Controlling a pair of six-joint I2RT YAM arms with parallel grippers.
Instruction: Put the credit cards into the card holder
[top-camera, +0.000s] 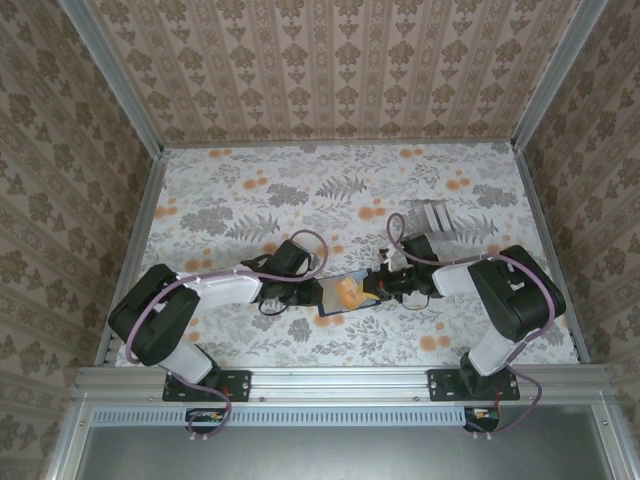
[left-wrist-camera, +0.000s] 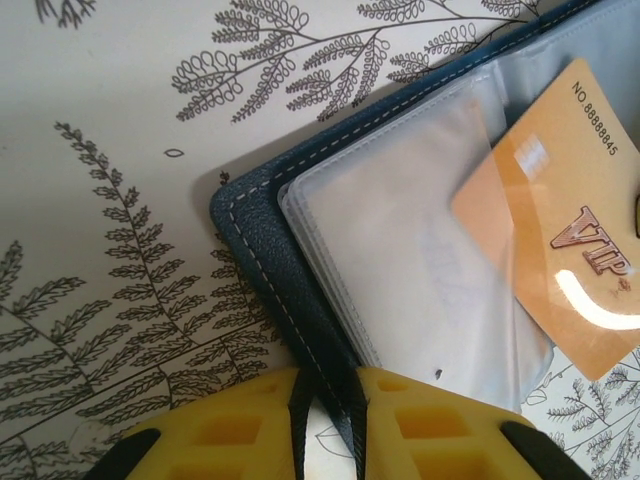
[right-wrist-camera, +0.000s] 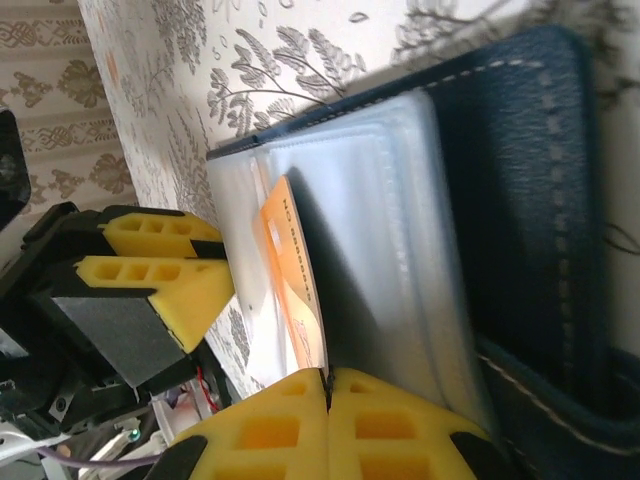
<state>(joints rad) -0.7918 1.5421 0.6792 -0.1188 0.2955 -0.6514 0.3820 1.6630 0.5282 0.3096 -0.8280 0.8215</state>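
I am clamping my left claw (left-wrist-camera: 328, 415) narrowly on the card holder (left-wrist-camera: 265, 250), with its navy cover edge running between my yellow fingers (left-wrist-camera: 230, 435). The holder is lying open just ahead of that claw on the fern-print worktop (left-wrist-camera: 110, 130), its clear sleeves (left-wrist-camera: 400, 230) facing up. My right claw (right-wrist-camera: 327, 385) is pinching shut on the near end of the orange card (right-wrist-camera: 292, 260), which is standing edge-on straight ahead of its tips and sitting partway among the sleeves. Seen from above, the holder is lying between my two claws, touching both. Opposite my right claw, the left one is crowding the far side of the sleeves. Grey striped pieces (top-camera: 432, 215) are lying beyond my right claw, well apart from the holder.
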